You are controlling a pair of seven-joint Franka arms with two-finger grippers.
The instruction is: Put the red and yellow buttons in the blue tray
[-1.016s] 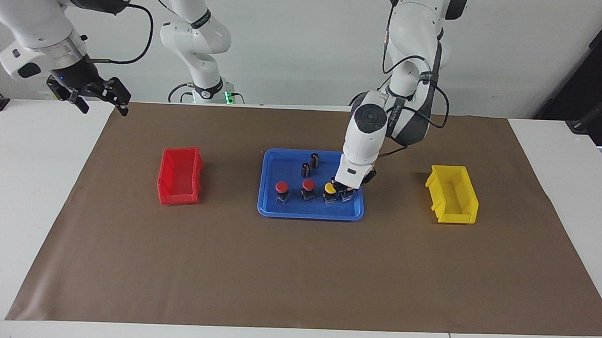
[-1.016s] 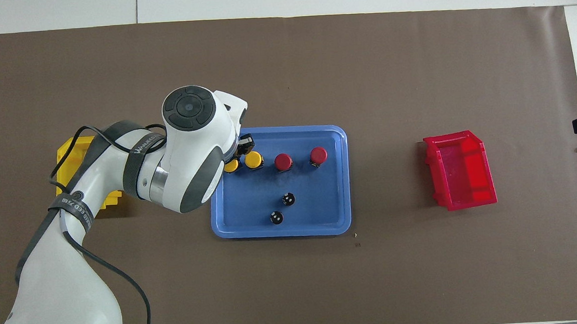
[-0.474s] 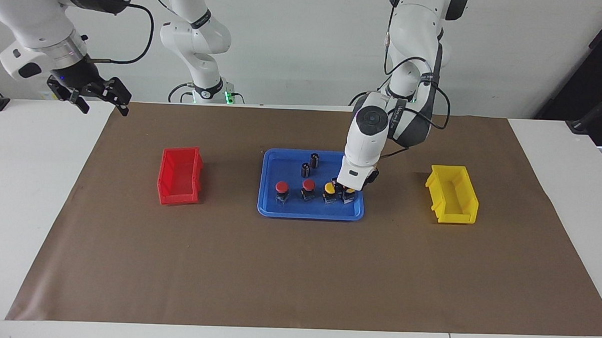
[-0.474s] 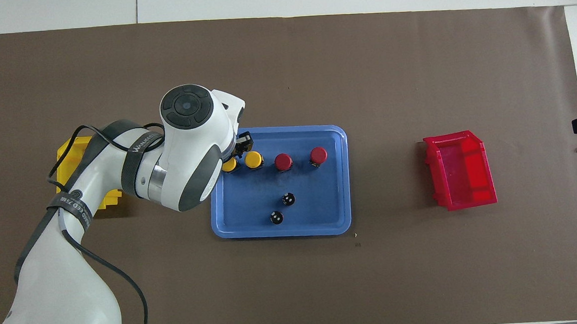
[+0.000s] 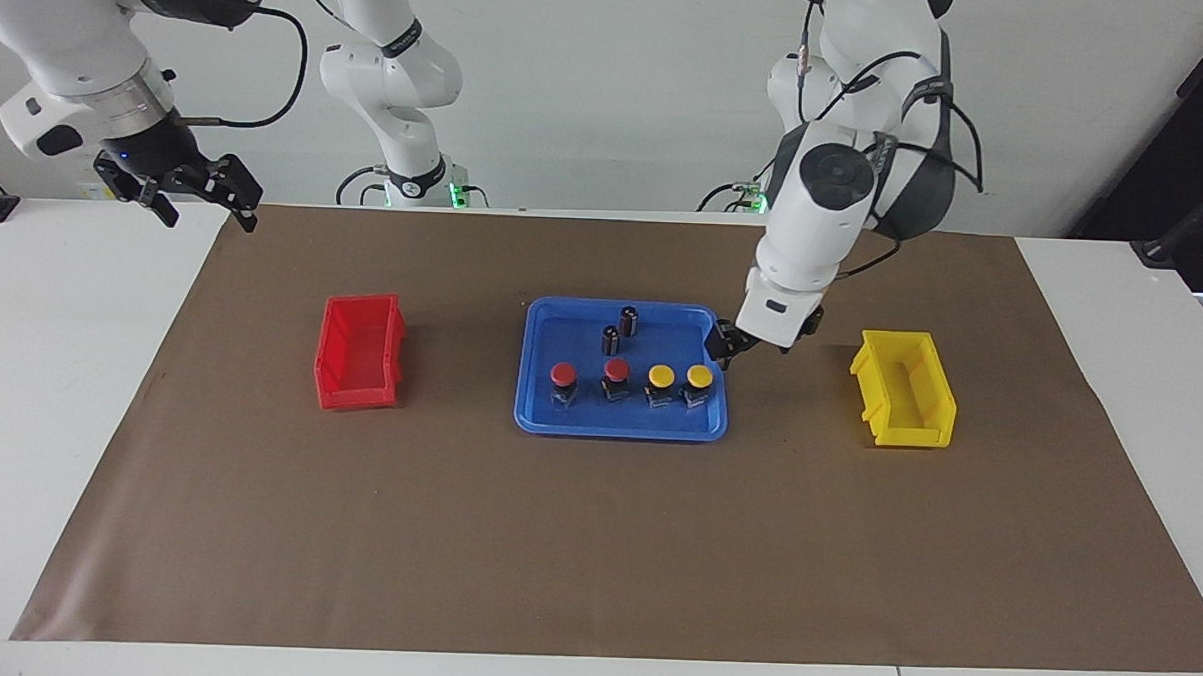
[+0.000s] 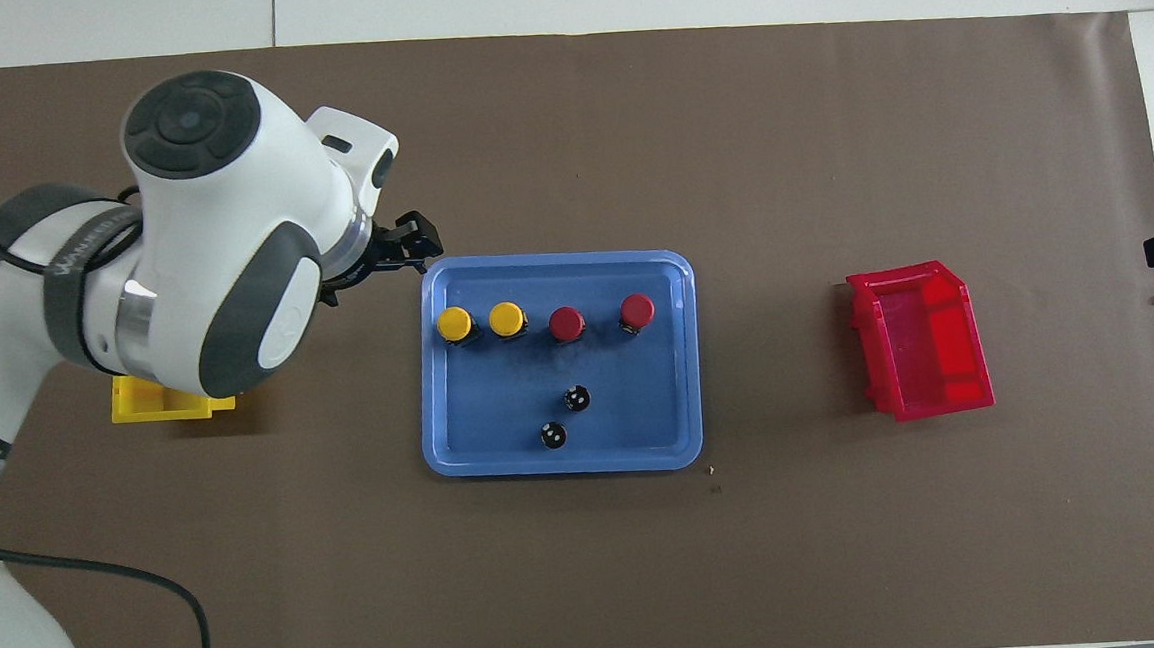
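You have all four red and yellow buttons [image 5: 625,375] lined up mid-frame in the blue tray [image 5: 559,422], so your left tool [image 5: 725,344] hangs empty, fingers apart, above its corner.

A robotics lab, by the look of it: two white Franka arms [image 5: 826,201] bolted at a white table [image 5: 70,379] spread with brown paper [image 5: 595,538], bare pale wall, loose cables, sorting bins laid out.
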